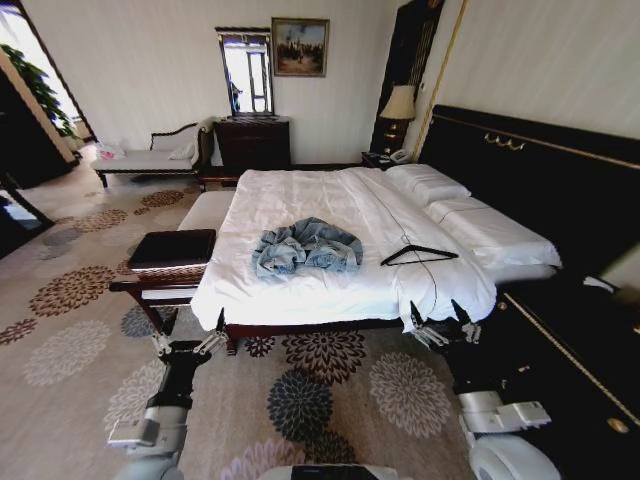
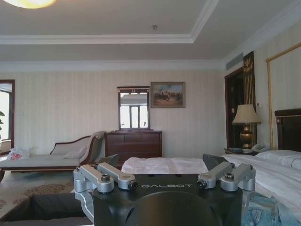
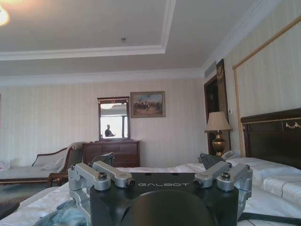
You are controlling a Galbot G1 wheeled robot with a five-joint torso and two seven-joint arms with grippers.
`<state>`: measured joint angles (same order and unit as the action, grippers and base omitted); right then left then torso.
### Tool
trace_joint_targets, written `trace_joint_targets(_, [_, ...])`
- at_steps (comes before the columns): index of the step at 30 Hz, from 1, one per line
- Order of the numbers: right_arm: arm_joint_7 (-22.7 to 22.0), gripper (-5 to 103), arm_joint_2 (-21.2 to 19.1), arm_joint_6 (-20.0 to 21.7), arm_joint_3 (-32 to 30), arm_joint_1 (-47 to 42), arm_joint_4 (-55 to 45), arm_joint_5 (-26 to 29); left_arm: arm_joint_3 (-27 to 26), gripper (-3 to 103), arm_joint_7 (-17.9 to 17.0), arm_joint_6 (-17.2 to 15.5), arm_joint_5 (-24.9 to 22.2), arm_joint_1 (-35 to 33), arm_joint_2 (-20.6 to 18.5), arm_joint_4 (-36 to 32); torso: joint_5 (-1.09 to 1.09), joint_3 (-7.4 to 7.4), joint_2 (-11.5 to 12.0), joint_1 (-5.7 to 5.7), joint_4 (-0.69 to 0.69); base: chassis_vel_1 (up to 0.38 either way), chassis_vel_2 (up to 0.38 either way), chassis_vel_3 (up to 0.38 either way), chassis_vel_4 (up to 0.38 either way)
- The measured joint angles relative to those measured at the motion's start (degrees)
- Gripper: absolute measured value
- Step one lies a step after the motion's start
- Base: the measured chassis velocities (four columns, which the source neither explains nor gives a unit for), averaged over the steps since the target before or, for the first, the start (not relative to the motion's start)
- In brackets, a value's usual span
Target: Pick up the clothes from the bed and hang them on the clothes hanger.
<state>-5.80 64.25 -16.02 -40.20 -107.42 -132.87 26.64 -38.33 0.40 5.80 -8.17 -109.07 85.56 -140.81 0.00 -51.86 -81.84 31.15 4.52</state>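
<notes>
The clothes, a crumpled light-blue denim jacket (image 1: 306, 246), lie on the white sheet of the bed (image 1: 330, 200) near its foot. To their right on the sheet rests the black clothes hanger (image 1: 418, 254). My left gripper (image 1: 188, 340) hovers open just off the bed's foot, left of the jacket. Off the bed's near side, below the hanger, my right gripper (image 1: 440, 322) is open too. From the left wrist, the open left gripper (image 2: 162, 162) has the jacket (image 2: 261, 212) low beside it. Beyond the right gripper (image 3: 157, 162) show the jacket (image 3: 59, 217) and the hanger (image 3: 268, 217).
A wooden bench with a dark case (image 1: 172, 250) stands along the bed's left side. A pale chaise (image 1: 150, 158), a dark dresser (image 1: 252, 142) and a lamp (image 1: 398, 105) line the far wall. Dark furniture (image 1: 570, 340) flanks my right arm. Patterned carpet (image 1: 300, 400) lies underfoot.
</notes>
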Motion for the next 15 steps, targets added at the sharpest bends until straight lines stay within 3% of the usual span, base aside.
trace_joint_targets(5, [-0.91, 100, -0.25, 0.41, 0.2, 0.43, 0.53, 0.12, -0.15, 100, -0.05, 1.49, -4.19, -0.04, 0.0, -1.23, 0.0, 0.0, 0.0, 0.0, 0.0, 0.0, 0.0, 0.0, 0.0])
trace_joint_targets(15, [-1.65, 100, -0.31, 0.55, 0.27, 0.85, 1.01, 0.17, 0.03, 100, 0.42, 1.93, -5.97, -0.37, -0.07, -1.64, -0.01, 0.0, 0.0, 0.01, 0.0, 0.0, 0.0, 0.0, 0.0])
